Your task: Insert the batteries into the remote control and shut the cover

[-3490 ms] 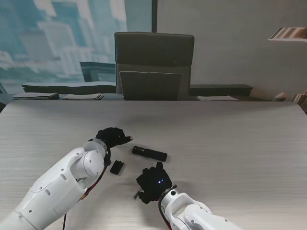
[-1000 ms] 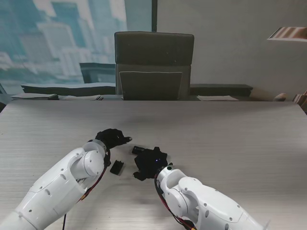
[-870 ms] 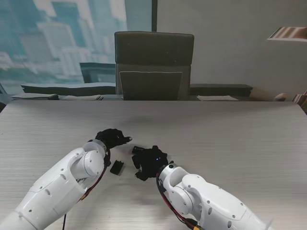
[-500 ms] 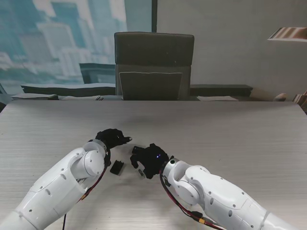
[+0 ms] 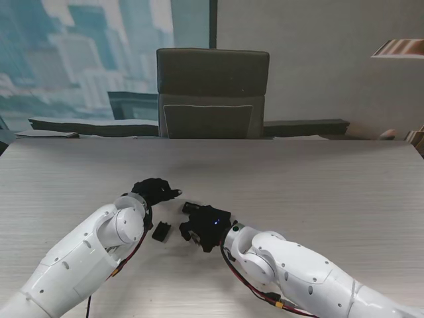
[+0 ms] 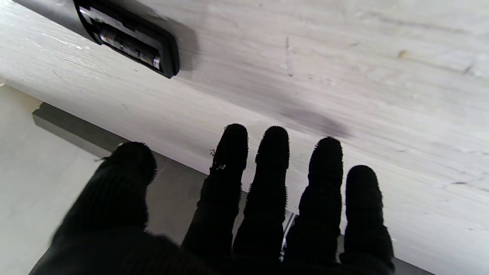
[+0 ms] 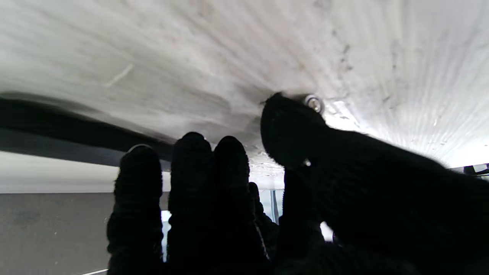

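**Right hand over the remote, a battery at its thumb**

The right hand (image 5: pixel 205 227) hovered palm-down over the remote control (image 6: pixel 128 37), its fingers loosely curled and a battery (image 7: pixel 314 102) pinched at the thumb tip. The left hand (image 5: pixel 156 190) lay spread, fingers apart, holding nothing, just beside the remote's open compartment, where one battery showed. The cover (image 5: pixel 161 230) lay on the bench (image 5: pixel 318 192) between both forearms.

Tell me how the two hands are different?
The left hand is open, fingers spread, holding nothing; the right hand pinches what looks like a battery at its thumb. The left hand is beside the remote; the right hand hides most of it. Both wear black gloves.
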